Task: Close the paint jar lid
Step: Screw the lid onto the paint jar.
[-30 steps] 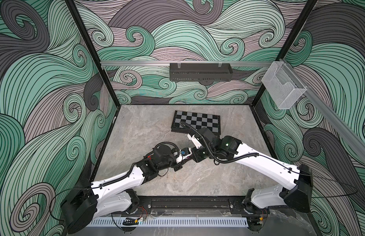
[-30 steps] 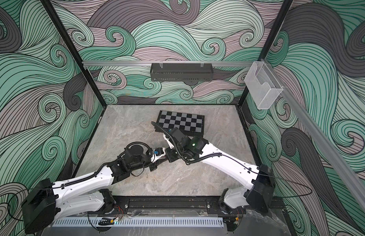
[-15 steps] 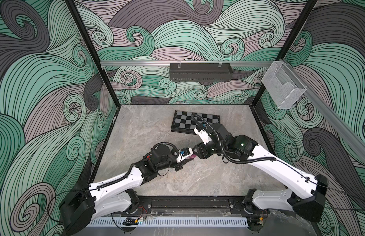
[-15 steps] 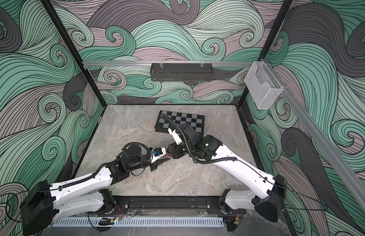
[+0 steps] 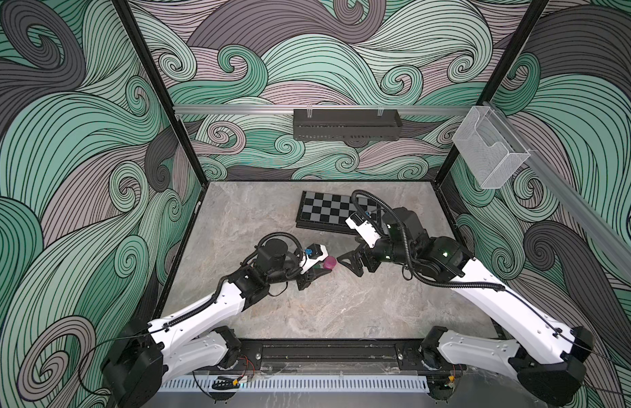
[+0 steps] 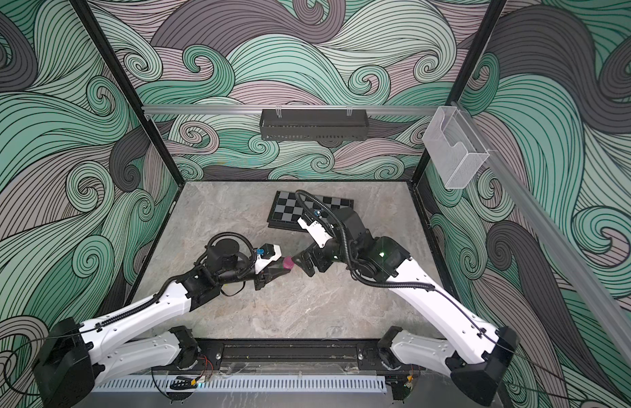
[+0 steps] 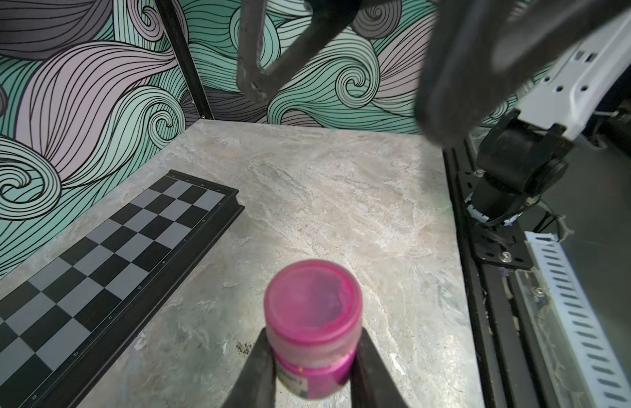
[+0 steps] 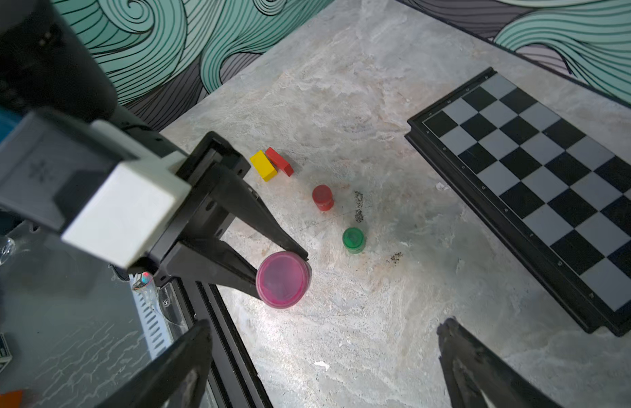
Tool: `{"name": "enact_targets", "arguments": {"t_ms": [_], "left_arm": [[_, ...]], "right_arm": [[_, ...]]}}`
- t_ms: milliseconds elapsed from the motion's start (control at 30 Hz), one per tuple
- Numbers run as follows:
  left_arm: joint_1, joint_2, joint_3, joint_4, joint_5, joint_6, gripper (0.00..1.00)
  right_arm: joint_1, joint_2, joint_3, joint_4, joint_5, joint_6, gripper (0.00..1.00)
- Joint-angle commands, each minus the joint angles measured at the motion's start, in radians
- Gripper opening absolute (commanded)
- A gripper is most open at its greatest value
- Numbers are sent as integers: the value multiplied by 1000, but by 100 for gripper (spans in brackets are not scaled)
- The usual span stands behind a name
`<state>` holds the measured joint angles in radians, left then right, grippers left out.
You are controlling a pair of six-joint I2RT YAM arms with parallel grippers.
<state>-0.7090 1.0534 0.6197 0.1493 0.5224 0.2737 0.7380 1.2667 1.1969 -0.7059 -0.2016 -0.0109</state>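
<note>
The left pincer (image 7: 312, 356) was closed narrowly on the paint jar (image 7: 312, 374), one dark finger (image 7: 257, 367) pressed against each side of the pink body just below the lid (image 7: 312, 300). The lid sat on top of the jar, pink and round; whether it was seated fully tight could not be told. In both top views the jar (image 5: 330, 262) (image 6: 288, 261) showed near the middle of the tabletop (image 5: 324, 311), between the two arms, at the tip of the left pincer. Its base did not touch the tabletop. The right pincer (image 5: 350, 265) stood just beside the jar, apart from it, with its jaws spread wide and nothing between them. In the right wrist view the two fingers (image 8: 187, 360) framed the scene far apart, and the lid faced that camera. Beyond the jar in the same view, a small red jar (image 8: 322, 197) and a small green jar (image 8: 353, 240) stood upright on the tabletop, near each other but apart. A yellow block (image 8: 263, 170) and a red block (image 8: 280, 161) lay touching, farther off. A chessboard (image 5: 324, 212) lay flat toward the back of the tabletop, partly hidden in the top views by the right arm.
</note>
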Motion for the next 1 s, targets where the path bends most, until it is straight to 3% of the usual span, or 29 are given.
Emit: {"name": "enact_targets", "arguments": {"t_ms": [0, 167, 367, 667, 833, 967], "left_arm": [[44, -35, 56, -87, 148, -34, 12], [126, -38, 122, -239, 318, 10, 12], [169, -35, 146, -313, 470, 64, 13], [170, -12, 145, -343, 495, 111, 13], [171, -18, 127, -310, 451, 131, 13], [169, -55, 111, -296, 319, 146, 13]], "right_arm": [[-3, -16, -36, 77, -128, -192, 99], [-3, -55, -71, 68, -247, -376, 99], [-3, -61, -79, 40, -316, -447, 98], [7, -14, -57, 42, -380, -501, 90], [14, 51, -8, 82, -324, -333, 85], [9, 68, 18, 123, -185, -12, 83]]}}
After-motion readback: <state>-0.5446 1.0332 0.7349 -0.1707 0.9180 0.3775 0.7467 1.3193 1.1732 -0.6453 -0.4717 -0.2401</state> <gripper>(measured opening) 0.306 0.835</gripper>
